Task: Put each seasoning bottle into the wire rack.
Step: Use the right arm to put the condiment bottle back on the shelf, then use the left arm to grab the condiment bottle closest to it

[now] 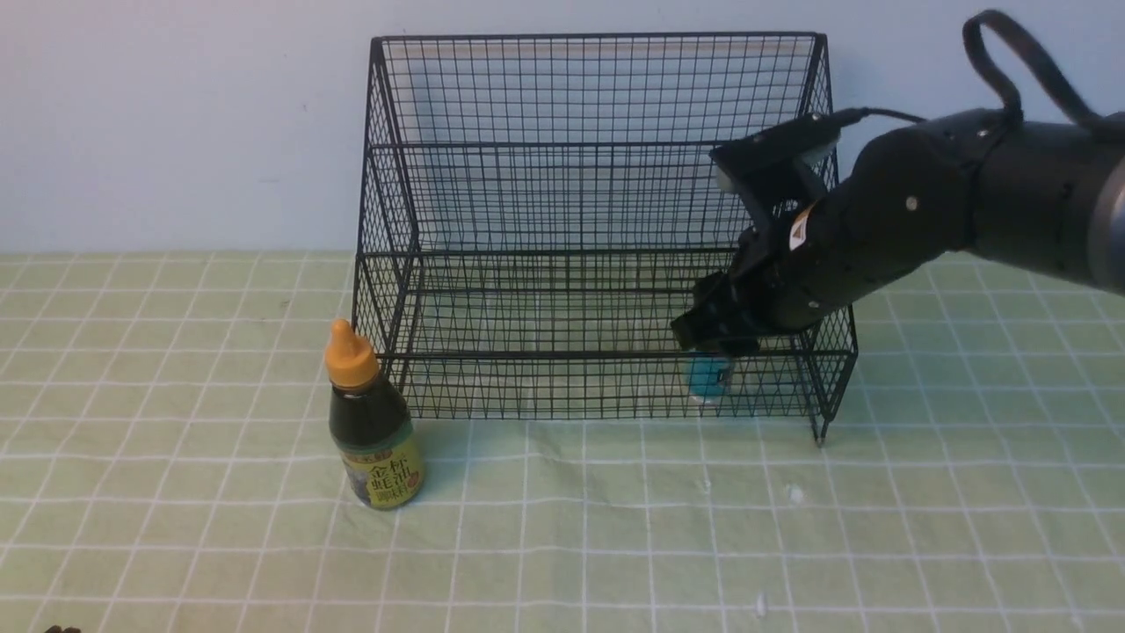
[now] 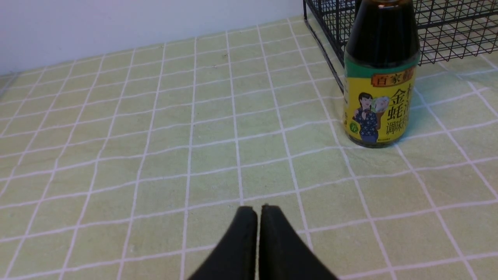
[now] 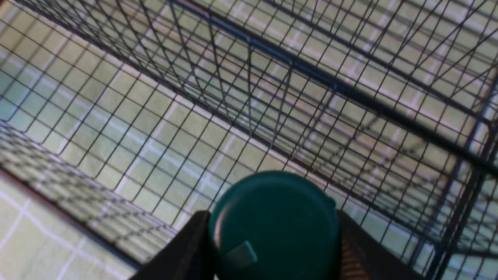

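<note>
My right arm [image 1: 923, 202] reaches into the rack [image 1: 598, 176] from its right side. The right jaws are clamped on the small jar [image 1: 708, 376] by its dark green cap [image 3: 274, 225], w/ one jaw on either side of the cap in the wrist cam. The jar is upright, blue label showing behind the front mesh, in the low front tier near the rack's right end. Can't tell if its base touches the wire floor. Left jaws are pressed together w/ nothing btwn them, over the green-checked desk [image 1: 615, 545]. The sauce bottle [image 1: 373, 422], w/ orange pointed cap and yellow label, stands upright on the desk outside the rack, just beside its front left corner & well apart from the jar
</note>
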Robot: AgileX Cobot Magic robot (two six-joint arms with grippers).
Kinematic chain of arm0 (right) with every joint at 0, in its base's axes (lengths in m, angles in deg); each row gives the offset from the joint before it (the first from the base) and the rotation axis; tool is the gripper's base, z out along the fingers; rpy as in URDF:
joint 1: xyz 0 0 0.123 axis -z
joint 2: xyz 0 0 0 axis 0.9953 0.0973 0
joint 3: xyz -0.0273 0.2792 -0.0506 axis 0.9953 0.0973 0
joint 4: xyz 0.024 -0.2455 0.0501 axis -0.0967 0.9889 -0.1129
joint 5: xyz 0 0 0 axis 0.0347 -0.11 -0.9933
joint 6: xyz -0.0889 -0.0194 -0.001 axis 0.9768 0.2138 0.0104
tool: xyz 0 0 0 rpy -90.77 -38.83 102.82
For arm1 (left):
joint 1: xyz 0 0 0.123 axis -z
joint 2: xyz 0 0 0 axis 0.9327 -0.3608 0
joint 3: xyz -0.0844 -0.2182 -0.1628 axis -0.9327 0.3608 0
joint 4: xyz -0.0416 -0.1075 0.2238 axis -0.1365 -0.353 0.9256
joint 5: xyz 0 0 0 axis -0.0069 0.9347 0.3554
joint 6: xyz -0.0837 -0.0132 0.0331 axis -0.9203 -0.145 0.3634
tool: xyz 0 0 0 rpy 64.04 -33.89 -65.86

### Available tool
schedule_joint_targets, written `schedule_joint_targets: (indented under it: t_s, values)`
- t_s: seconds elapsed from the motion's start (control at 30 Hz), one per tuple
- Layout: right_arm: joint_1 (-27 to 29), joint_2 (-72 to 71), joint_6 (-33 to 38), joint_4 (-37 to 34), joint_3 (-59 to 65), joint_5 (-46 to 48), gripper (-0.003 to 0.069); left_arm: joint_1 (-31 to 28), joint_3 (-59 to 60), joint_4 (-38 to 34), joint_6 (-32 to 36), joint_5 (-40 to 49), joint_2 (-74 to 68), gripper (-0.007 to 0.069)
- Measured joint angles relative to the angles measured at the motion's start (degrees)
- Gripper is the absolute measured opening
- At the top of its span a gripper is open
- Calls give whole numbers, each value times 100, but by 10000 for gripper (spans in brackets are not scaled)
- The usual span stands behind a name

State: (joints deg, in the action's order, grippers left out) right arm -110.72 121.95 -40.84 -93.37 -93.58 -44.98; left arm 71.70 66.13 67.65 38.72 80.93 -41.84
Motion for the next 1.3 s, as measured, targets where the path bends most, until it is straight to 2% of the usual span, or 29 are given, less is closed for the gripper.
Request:
schedule_joint_targets:
  t_s: [0.17, 0.37, 0.47, 0.53, 0.63, 0.73, 0.9, 1.0, 1.13, 1.3]
  values:
    - [0, 38, -55, 40, -26, -94, 350, 0, 0, 0, 0, 0, 0, -6]
    - [0, -78, -112, 67, -26, 79, 498, 0, 0, 0, 0, 0, 0, -6]
    - [0, -437, -117, 78, -26, 290, 529, 0, 0, 0, 0, 0, 0, -6]
    - [0, -828, -117, 82, -26, 484, 522, 0, 0, 0, 0, 0, 0, -6]
    - [0, -1542, -161, 85, -26, 838, 471, 0, 0, 0, 0, 0, 0, -6]
    - [0, -2208, -260, 96, -26, 1221, 384, 0, 0, 0, 0, 0, 0, -6]
    - [0, -3992, -607, 263, 32, 1729, 122, 0, 0, 0, 0, 0, 0, -6]
    - [0, -5085, -808, 432, 397, 1633, 19, 0, 0, 0, 0, 0, 0, -6]
    - [0, -6712, -1148, 631, 1341, 1122, -10, 0, 0, 0, 0, 0, 0, -6]
    - [0, -8927, -1519, 907, 3148, -110, -13, 0, 0, 0, 0, 0, 0, -6]
